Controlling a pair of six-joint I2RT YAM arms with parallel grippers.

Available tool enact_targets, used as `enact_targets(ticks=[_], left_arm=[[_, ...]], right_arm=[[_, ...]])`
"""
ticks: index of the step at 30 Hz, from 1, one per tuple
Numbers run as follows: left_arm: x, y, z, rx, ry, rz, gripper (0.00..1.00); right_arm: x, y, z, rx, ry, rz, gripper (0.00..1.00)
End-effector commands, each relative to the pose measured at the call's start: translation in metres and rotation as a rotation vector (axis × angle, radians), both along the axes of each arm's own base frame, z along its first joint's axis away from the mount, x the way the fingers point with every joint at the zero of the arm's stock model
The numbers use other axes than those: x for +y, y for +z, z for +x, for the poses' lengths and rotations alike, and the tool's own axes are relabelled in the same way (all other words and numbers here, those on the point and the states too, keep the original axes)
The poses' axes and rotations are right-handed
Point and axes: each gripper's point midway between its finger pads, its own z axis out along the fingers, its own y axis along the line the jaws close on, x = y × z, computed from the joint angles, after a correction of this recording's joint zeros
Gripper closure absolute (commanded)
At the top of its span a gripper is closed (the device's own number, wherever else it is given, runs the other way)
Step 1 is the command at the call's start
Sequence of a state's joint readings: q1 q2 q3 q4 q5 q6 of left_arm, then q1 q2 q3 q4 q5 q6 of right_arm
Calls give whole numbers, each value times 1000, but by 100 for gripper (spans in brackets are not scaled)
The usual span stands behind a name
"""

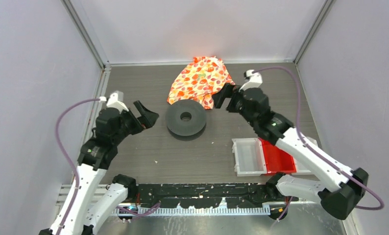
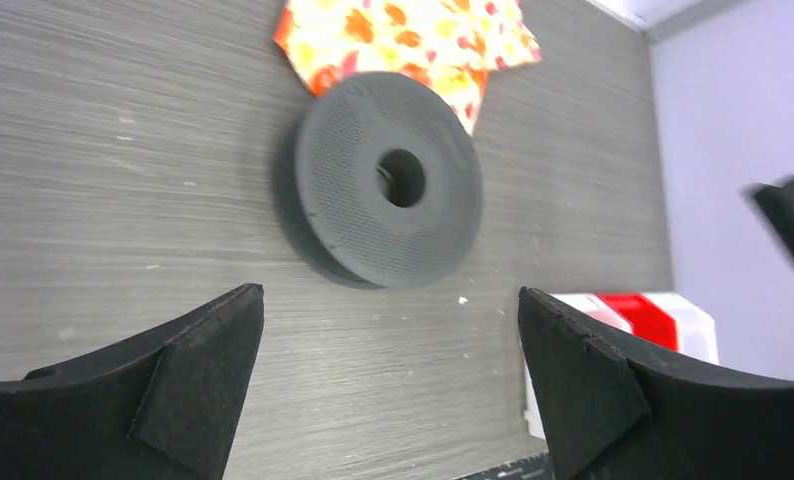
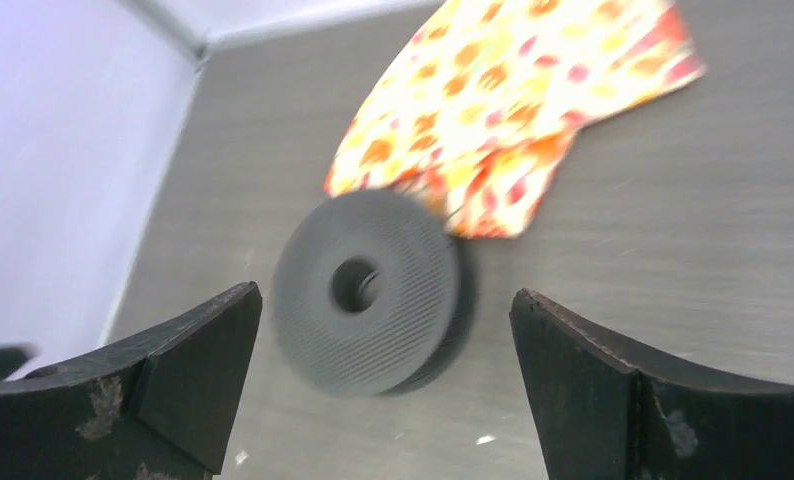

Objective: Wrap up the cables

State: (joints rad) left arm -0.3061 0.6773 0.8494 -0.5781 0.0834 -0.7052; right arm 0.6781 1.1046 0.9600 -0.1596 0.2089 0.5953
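Observation:
No thin black cable shows in any view; it is hidden or out of view. A dark grey ribbed spool (image 1: pixel 175 120) with a centre hole lies flat mid-table; it also shows in the left wrist view (image 2: pixel 353 190) and the right wrist view (image 3: pixel 393 320). My left gripper (image 1: pixel 146 118) is open and empty, just left of the spool, with bare table between its fingers (image 2: pixel 388 300). My right gripper (image 1: pixel 223 98) is open and empty, at the spool's far right beside the cloth, and the spool shows between and beyond its fingers (image 3: pixel 385 295).
An orange floral cloth (image 1: pixel 200 78) lies behind the spool, its edge touching it (image 2: pixel 413 35) (image 3: pixel 513 90). A white bin (image 1: pixel 249 156) and a red bin (image 1: pixel 278 156) sit at the near right. Walls enclose the table on three sides.

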Motion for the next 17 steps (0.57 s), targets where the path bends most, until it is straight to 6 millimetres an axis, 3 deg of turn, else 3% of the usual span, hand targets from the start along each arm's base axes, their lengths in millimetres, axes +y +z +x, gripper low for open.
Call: enact_targets(ticks=[1,4,7,12,17], left_arm=[[66,-5,-30,180,206,292,0],[81,9,-37,217,258,347,0],[99,16,-43,244,360,378,0],[101,21,-46,231,355,392,0],[98,26,-42,175,324,388,0]], right_arm=[[-121,23,-15,-14,-332,-511,0],[-178,62,-32,-83,-555,-578,0],[-211,87,-53,-161,-683,-534,0],[-233,98,-75,-260,-738,-420,0],[-241,97,-81,-270,-768,-409,0]])
